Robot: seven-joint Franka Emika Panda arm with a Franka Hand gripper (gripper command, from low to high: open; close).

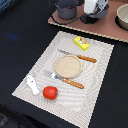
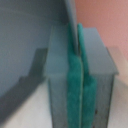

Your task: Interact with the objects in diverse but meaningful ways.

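Red tomato (image 1: 49, 92): on the striped placemat (image 1: 100, 62), near its lower edge, untouched. White fish-like piece (image 1: 33, 84): at nine o'clock from the tomato, just beside it. Yellow packet with red marks (image 1: 81, 43): at twelve o'clock from the round tan plate (image 1: 67, 66), apart from it. Fork (image 1: 65, 79) and knife (image 1: 77, 56): orange-handled, flanking the plate. Grey pot (image 1: 66, 9) and grey frying pan (image 1: 95, 15): on the brown board (image 1: 107, 29) at the far end of the counter (image 1: 20, 35). Hand (image 1: 93, 6): over the frying pan; the wrist view shows its green pads (image 2: 75, 87) pressed together, apparently on a thin grey handle-like strip. Step, as judged: gripping the pan. Next move calls for a level lift clear of the pot.
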